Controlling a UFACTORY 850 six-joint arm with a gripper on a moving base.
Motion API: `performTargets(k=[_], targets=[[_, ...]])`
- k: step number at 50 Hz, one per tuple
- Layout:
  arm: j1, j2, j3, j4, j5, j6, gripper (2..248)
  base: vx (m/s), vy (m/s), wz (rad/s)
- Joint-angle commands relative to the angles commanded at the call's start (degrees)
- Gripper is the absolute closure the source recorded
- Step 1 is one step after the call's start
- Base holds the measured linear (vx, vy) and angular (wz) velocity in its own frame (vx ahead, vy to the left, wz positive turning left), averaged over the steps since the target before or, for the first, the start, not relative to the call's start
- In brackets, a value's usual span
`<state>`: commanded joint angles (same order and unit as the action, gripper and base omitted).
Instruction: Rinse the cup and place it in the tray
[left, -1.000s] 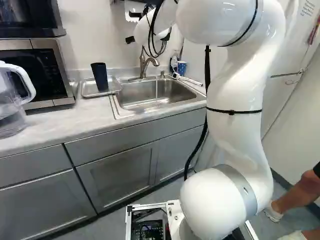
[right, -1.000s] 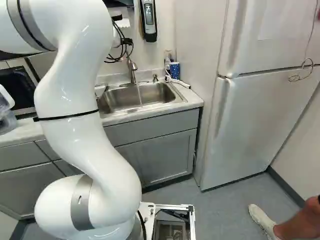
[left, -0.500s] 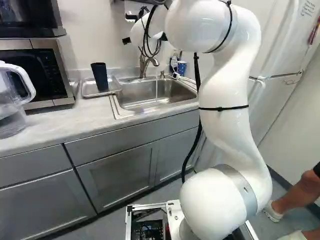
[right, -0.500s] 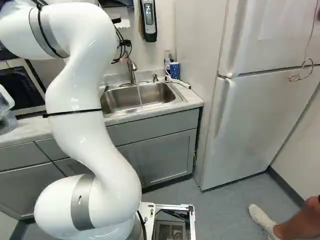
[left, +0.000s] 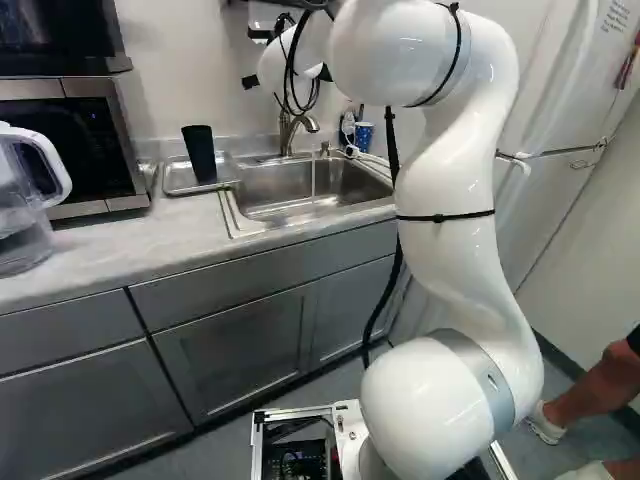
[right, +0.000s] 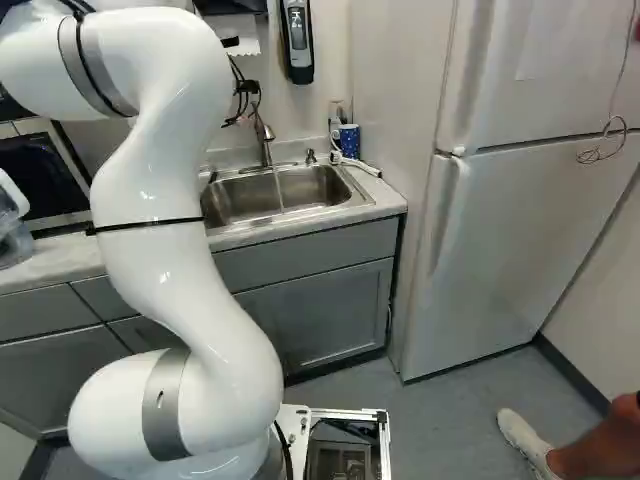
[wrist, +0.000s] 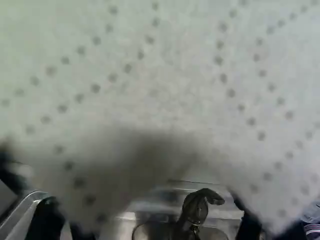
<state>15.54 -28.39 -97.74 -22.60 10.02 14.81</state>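
Arm (left: 450, 270) leaning nearer faucet (left: 287, 136) — cup (left: 200, 156) standing in tray (left: 178, 183), left of faucet; jaws standing wide — faucet showing ahead, between them.

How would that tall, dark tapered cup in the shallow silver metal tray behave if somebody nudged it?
The cup might tip easily, being tall and narrower at its base. Its straight, smooth walls suggest it's stiff. If it rolled, the tray's raised rim might stop it.
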Motion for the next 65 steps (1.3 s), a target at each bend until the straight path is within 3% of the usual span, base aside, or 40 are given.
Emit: performTargets(k=[36,65], targets=[[1.03,3.5,4.28,0.0,0.0,0.0,3,0.0,0.0,0.0],[-0.21,3.86,7.57,0.0,0.0,0.0,3,0.0,0.0,0.0]])
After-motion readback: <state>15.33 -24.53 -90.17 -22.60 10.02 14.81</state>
